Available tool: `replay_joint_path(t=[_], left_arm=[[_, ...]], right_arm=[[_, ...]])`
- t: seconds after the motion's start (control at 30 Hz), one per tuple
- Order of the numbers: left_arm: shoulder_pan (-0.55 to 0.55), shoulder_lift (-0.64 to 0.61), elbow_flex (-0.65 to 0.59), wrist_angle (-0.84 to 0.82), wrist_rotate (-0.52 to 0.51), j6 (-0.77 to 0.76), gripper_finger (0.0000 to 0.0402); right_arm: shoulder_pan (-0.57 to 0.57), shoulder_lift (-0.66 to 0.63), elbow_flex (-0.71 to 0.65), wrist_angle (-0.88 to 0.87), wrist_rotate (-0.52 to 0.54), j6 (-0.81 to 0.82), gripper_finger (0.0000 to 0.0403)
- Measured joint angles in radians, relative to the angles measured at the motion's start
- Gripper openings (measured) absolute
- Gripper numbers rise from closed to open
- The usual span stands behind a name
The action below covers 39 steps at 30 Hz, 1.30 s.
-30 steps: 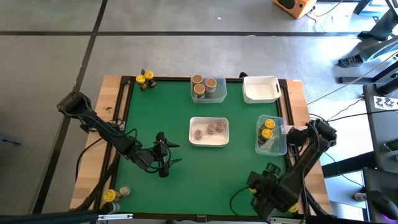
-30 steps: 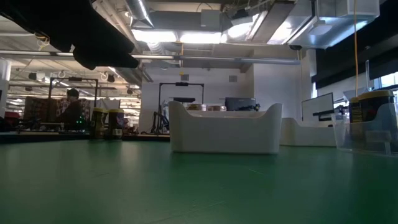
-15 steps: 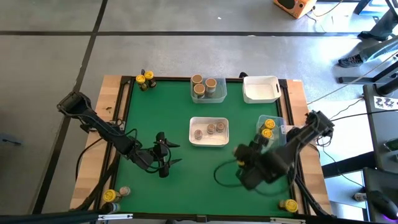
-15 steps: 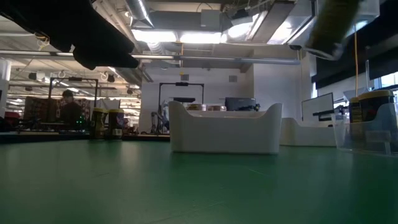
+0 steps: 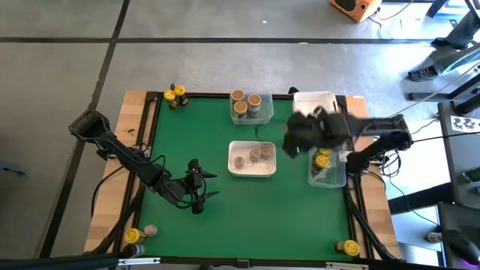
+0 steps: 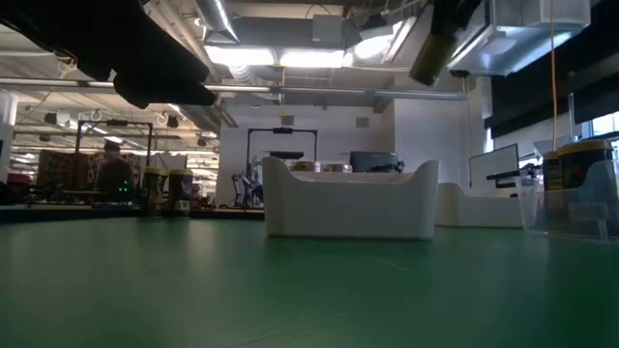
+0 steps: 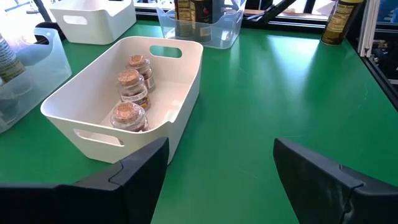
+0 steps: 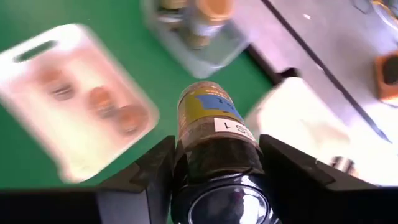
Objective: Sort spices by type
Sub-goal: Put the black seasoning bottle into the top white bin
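My right gripper [image 5: 298, 136] hangs high above the table between the middle white tray [image 5: 234, 169] and the clear tray [image 5: 336, 178] at the right, shut on a dark spice jar with a yellow lid [image 8: 210, 118]. In the low view it shows at the top [image 6: 432, 43]. The middle tray [image 7: 180, 93] holds three tan-lidded jars [image 7: 130, 93]. Yellow-lidded jars [image 5: 323, 155] stand in the clear tray. My left gripper [image 5: 199, 193] waits open left of the middle tray, nothing between its fingers [image 7: 140, 167]. My right gripper pinches the jar's dark body [image 8: 214, 158] between its two fingers [image 8: 155, 165], one on each side. The jar lies along the fingers, its base toward the wrist and its yellow lid [image 8: 205, 99] sticking out past the fingertips. It is lifted clear, slanting down.
A clear tray with tan-lidded jars [image 5: 250, 106] and a white tray [image 5: 314, 107] stand at the far edge. Loose yellow-lidded jars stand at the far left corner [image 5: 175, 96], the near left corner [image 5: 135, 235] and the near right corner [image 5: 347, 247]. Open green mat lies near the front edge.
My right gripper has risen from the near right corner and swung fast toward the far edge with the yellow-lidded jar, turning as it went. It now hangs beside the right clear tray. One yellow-lidded jar stays at the near right corner.
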Motion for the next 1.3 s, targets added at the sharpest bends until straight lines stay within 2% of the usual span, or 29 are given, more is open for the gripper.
replay_joint_path(t=[0.2,0.47,0.73,1.03,1.2,1.3], left_arm=[[0.000,0.000,0.000,0.000,0.000,0.000,0.0288],[0.000,0.000,0.000,0.000,0.000,0.002,0.0288],[0.000,0.000,0.000,0.000,0.000,0.003,0.0288],[0.002,0.000,0.000,0.000,0.000,0.026,0.0288],[0.002,0.000,0.000,0.000,0.000,0.030,0.0288],[0.002,0.000,0.000,0.000,0.000,0.030,0.0288]], right_arm=[[-0.263,-0.003,0.000,0.000,-0.002,-0.157,0.0208],[-0.543,-0.003,-0.002,0.011,-0.004,-0.258,0.0209],[-0.759,-0.002,-0.136,0.250,-0.099,-0.370,0.0209],[-0.905,-0.001,-0.374,0.523,-0.236,-0.421,0.0209],[-0.939,-0.001,-0.488,0.648,-0.298,-0.436,0.0209],[-0.938,0.003,-0.543,0.706,-0.295,-0.439,0.0209]])
